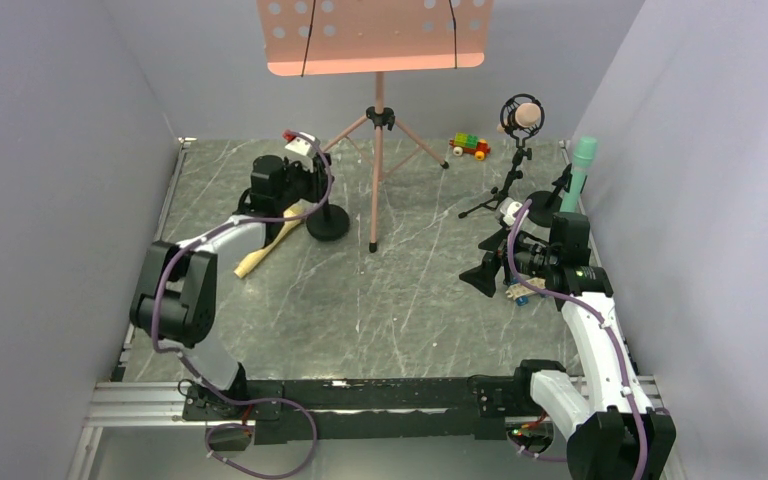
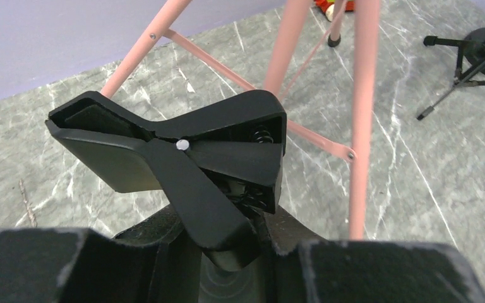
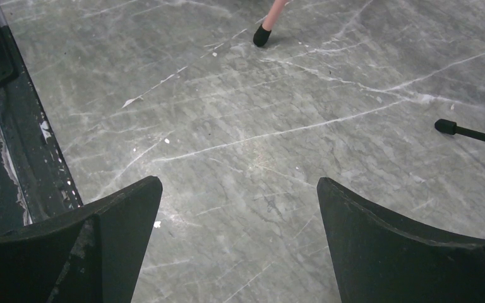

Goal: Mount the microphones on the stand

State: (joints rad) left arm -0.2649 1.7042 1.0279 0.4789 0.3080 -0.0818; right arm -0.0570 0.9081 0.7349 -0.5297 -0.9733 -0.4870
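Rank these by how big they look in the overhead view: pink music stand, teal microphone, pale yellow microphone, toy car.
Largest: pink music stand.
Then pale yellow microphone and teal microphone, alike; the left arm hides part of the yellow, so unranked.
Smallest: toy car.

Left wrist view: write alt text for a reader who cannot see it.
A black spring clip fills the centre, its lower handle between the fingers of the left gripper at the bottom. Behind it, pink stand legs cross a grey marbled table, with a black tripod stand at the upper right.
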